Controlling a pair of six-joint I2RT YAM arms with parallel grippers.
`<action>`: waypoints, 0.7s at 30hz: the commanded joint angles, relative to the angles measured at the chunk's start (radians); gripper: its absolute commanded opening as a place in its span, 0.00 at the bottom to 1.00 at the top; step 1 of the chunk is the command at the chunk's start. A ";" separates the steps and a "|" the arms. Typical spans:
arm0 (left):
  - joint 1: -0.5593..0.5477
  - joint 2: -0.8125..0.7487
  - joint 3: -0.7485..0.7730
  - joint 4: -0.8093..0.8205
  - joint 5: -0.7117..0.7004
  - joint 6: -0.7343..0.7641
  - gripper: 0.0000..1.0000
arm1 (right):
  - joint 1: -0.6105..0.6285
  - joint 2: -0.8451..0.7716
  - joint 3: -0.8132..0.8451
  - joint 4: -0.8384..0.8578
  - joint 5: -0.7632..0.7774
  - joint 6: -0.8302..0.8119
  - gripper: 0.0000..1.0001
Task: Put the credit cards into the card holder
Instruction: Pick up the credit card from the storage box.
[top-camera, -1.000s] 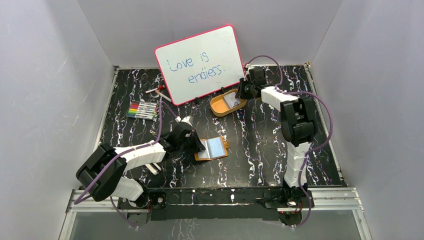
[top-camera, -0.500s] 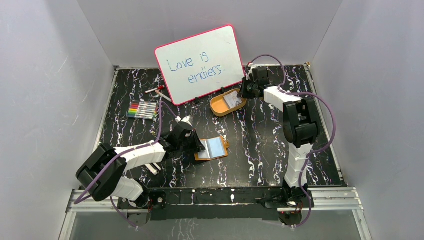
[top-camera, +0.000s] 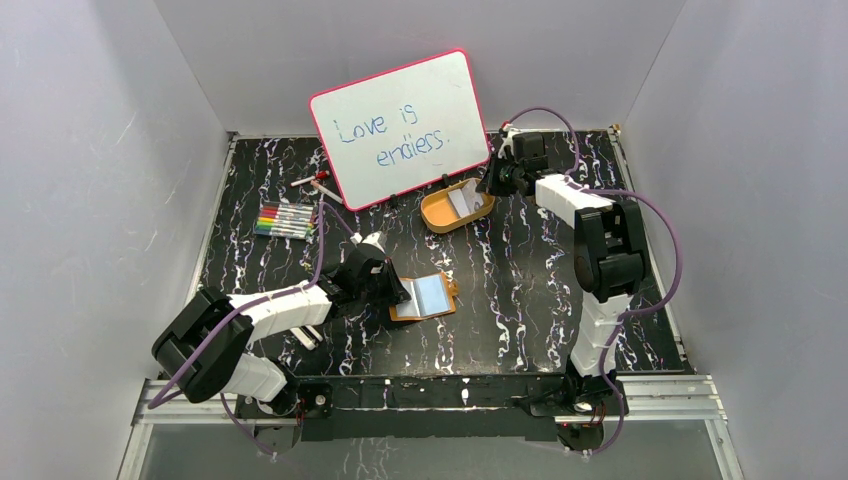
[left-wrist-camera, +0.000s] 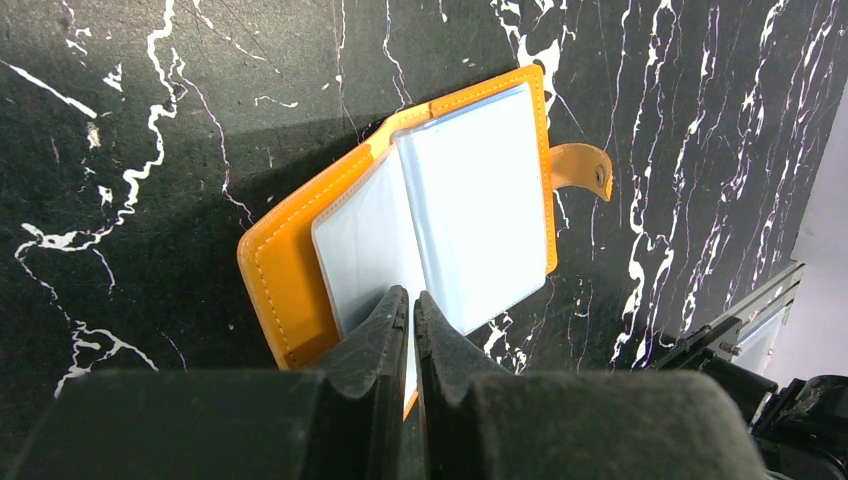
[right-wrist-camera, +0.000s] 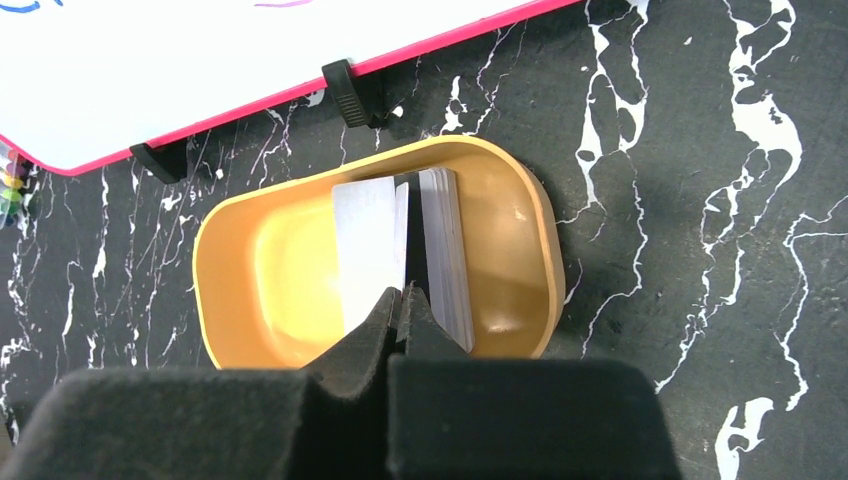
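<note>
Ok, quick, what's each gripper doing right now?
Left gripper: shut on the open card holder.
Right gripper: shut on a credit card in the orange tray.

Orange card holder (left-wrist-camera: 290, 290): matt leather-look cover, stitched edge. Its sleeves (left-wrist-camera: 480, 200): glossy clear plastic; snap button (left-wrist-camera: 600, 176) shiny metal. Just ahead of right fingers, tray (right-wrist-camera: 250, 270): smooth tan plastic; credit cards (right-wrist-camera: 365, 240): smooth plastic. Table (right-wrist-camera: 700, 150): matt black, white-veined.

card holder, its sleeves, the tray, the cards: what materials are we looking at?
card holder: orange leather or faux leather, matte, stitched edge.
sleeves: clear soft plastic, glossy, slightly bowed.
tray: probably moulded plastic, smooth satin, rounded walls.
credit cards: thin stiff plastic, pale, semi-matte.
</note>
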 joint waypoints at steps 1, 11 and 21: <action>0.001 -0.031 0.032 -0.017 0.004 0.010 0.05 | -0.005 -0.063 -0.014 0.024 -0.041 0.012 0.00; -0.001 -0.058 0.053 -0.032 -0.003 0.014 0.05 | -0.005 -0.109 -0.005 -0.012 -0.002 0.022 0.00; 0.000 -0.075 0.068 -0.044 -0.008 0.021 0.06 | -0.004 -0.238 -0.040 -0.042 -0.002 0.052 0.00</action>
